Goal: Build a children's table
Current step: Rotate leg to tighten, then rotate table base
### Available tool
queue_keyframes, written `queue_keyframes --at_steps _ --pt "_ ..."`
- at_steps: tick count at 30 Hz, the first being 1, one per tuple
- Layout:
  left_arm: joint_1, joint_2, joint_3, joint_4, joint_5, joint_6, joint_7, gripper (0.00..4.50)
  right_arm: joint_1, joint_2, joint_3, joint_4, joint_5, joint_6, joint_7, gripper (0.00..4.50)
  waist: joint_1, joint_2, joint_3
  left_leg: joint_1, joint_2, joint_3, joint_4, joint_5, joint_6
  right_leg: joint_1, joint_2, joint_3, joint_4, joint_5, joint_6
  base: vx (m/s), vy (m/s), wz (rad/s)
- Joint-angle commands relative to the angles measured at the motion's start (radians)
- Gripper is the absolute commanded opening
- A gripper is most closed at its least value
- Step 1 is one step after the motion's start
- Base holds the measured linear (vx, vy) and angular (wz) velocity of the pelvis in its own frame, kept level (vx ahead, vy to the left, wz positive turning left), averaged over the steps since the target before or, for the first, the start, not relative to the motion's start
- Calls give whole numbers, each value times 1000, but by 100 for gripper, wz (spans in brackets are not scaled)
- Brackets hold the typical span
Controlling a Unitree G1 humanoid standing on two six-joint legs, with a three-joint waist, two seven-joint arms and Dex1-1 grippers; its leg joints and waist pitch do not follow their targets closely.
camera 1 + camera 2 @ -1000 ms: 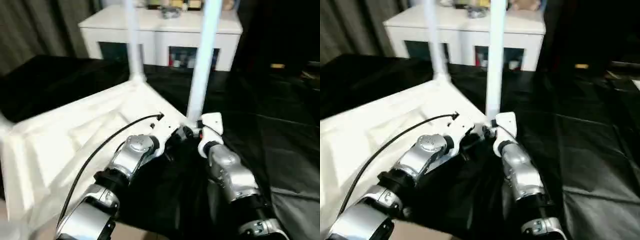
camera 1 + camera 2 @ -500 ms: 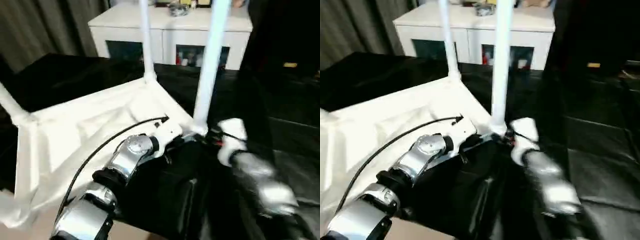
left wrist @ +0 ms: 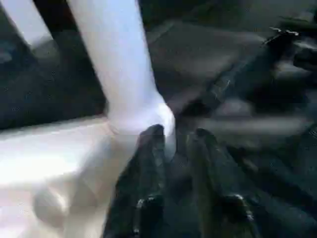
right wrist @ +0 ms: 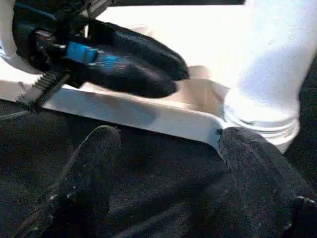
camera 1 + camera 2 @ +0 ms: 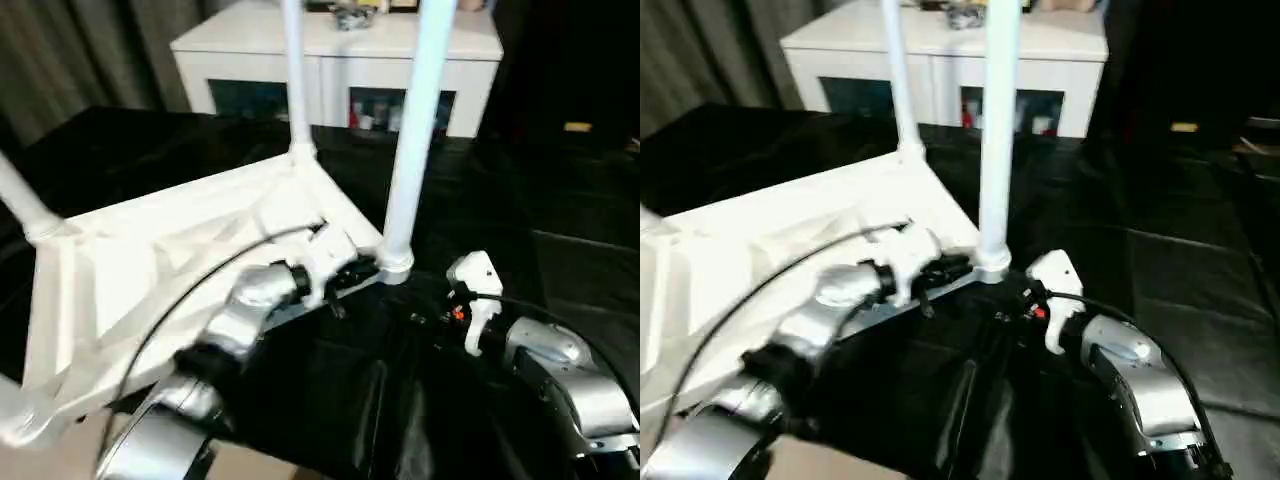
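Note:
The children's table (image 5: 150,270) lies upside down on black cloth, ribbed underside up. Its near right leg (image 5: 410,150) and far leg (image 5: 296,80) stand upright, and another leg (image 5: 20,205) shows at the left edge. My left gripper (image 3: 178,136) is moving above the rim by the near right corner, just short of that leg's base. Its fingers (image 4: 143,54) are open by a narrow gap with nothing between them. My right gripper (image 4: 171,144) is open wide and empty, a little back from the same corner on the cloth side. The rim (image 4: 148,116) and the leg's collar (image 4: 262,119) lie just ahead of its fingers.
A white cabinet (image 5: 330,60) with dark glass doors stands behind the table. Black cloth (image 5: 560,230) covers the ground to the right and front. Grey curtains (image 5: 80,50) hang at the far left. A black cable (image 5: 200,300) loops along my left forearm.
My right gripper has drawn back from the leg's base toward the right and opened wider. My left gripper rose a little by the corner and its fingers parted slightly. The camera has shifted.

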Motion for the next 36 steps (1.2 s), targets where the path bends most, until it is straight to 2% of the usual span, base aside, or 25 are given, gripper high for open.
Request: queue_keyframes --at_steps 1,2,3,4,5,6,7,8,9,10,11,12,13,14,16,18,19,23,27,28,29,30,33,34,36 --pt "66 79 -11 -165 -53 154 -81 122 -7 5 12 -49 31 22 27 351 6 -23 -62 -2 15 0 -71 -195 91 51 -34 20 -57 -199 -233 0 0 0" --pt "117 142 -15 -266 -77 231 -110 122 -15 18 17 -56 37 27 26 351 3 -23 -63 -1 16 1 -70 -189 89 51 -33 21 -54 -182 -238 0 0 0" --pt "177 218 -14 -376 -98 311 -138 132 -31 39 22 -54 38 31 13 351 -1 -30 -64 -5 15 1 -69 -164 93 51 -32 20 -49 -153 -242 0 0 0" --pt "206 255 -11 -425 -105 347 -151 140 -44 52 23 -48 39 36 2 351 -5 -21 -60 -3 13 3 -71 -158 97 44 -26 19 -51 -147 -247 0 0 0" --pt "240 295 -7 -476 -113 384 -162 140 -61 70 26 -36 36 38 -13 351 -5 -17 -59 5 15 5 -69 -171 93 37 -23 19 -52 -156 -250 0 0 0" --pt "255 313 -4 -498 -118 400 -167 150 -69 79 28 -29 34 38 -21 351 -4 -21 -59 5 15 5 -72 -181 87 39 -24 19 -50 -175 -251 0 0 0" --pt "290 352 3 -545 -115 437 -170 150 -93 107 29 -5 27 33 -46 351 0 -20 -53 14 16 10 -73 -211 74 28 -19 20 -58 -207 -244 0 0 0" --pt "312 377 8 -574 -112 460 -171 170 -108 125 30 10 21 29 -63 351 2 -19 -54 13 17 7 -75 -219 65 30 -22 21 -55 -213 -244 0 0 0" --pt "343 406 16 -624 -108 509 -168 175 -135 153 30 43 7 16 -96 351 2 -23 -50 9 14 7 -80 -235 52 32 -21 21 -58 -240 -229 0 0 0" --pt "348 411 17 -632 -106 517 -167 178 -141 158 29 49 6 14 -102 351 2 -19 -50 12 13 6 -82 -247 35 30 -21 22 -57 -255 -219 0 0 0" --pt "390 449 25 -694 -93 580 -159 181 -184 200 26 99 -2 3 -140 351 4 -18 -51 16 14 8 -80 -252 25 27 -21 23 -57 -252 -217 0 0 0" --pt "412 467 27 -718 -85 606 -155 195 -207 220 29 122 -7 -4 -155 351 2 -22 -50 12 12 6 -83 -254 17 29 -21 24 -55 -249 -213 0 0 0" --pt "428 485 27 -743 -91 636 -142 195 -226 238 28 140 -7 -8 -165 351 2 -19 -51 11 12 5 -83 -254 11 31 -22 23 -53 -246 -211 0 0 0" --pt "442 497 27 -761 -99 660 -132 208 -242 255 26 158 -8 -14 -174 351 2 -22 -51 15 10 6 -82 -257 6 28 -20 24 -54 -239 -204 0 0 0" --pt "464 511 26 -781 -109 692 -115 218 -279 281 21 211 -24 -34 -201 351 2 -23 -54 13 8 7 -79 -227 4 30 -18 24 -48 -188 -211 0 0 0" --pt "478 526 17 -784 -94 705 -104 238 -320 292 14 278 -64 -64 -260 351 2 -24 -54 10 5 7 -77 -210 -1 32 -19 23 -46 -178 -214 0 0 0" --pt "485 536 14 -786 -82 714 -96 250 -347 299 -4 321 -75 -81 -304 351 4 -24 -54 14 4 9 -75 -212 -4 30 -19 24 -47 -181 -212 0 0 0" --pt "494 555 14 -780 -41 726 -68 266 -421 305 -89 431 -70 -116 -428 351 4 -26 -54 15 3 9 -75 -222 -12 32 -18 25 -48 -196 -204 0 0 0" --pt "474 544 13 -780 -33 737 -17 301 -478 255 -154 553 -99 -178 -526 351 11 -25 -56 23 2 12 -69 -235 -21 26 -15 24 -46 -189 -201 0 0 0" --pt "473 542 13 -782 -35 739 -16 301 -481 251 -159 562 -99 -183 -530 351 14 -26 -56 22 1 13 -68 -234 -21 28 -14 24 -46 -184 -201 0 0 0" --pt "466 531 13 -794 -51 748 -12 311 -499 227 -188 610 -92 -201 -547 351 17 -27 -57 19 0 12 -67 -223 -21 31 -15 24 -44 -174 -198 0 0 0" --pt "464 528 12 -799 -54 751 -11 323 -505 214 -195 627 -95 -211 -554 351 19 -24 -58 16 0 11 -68 -220 -21 32 -15 23 -41 -165 -202 0 0 0" --pt "460 527 3 -799 -48 746 -10 345 -515 176 -209 663 -103 -234 -561 351 26 -31 -58 16 -2 14 -62 -234 -17 31 -15 24 -44 -184 -197 0 0 0" --pt "457 524 1 -797 -43 742 -11 345 -521 163 -215 679 -104 -243 -564 351 29 -28 -57 17 -2 14 -62 -244 -16 30 -16 24 -45 -207 -192 0 0 0" --pt "446 514 -5 -797 -41 733 -9 375 -539 139 -227 720 -106 -263 -570 351 31 -30 -57 20 -2 14 -61 -252 -17 28 -14 23 -47 -221 -190 0 0 0"
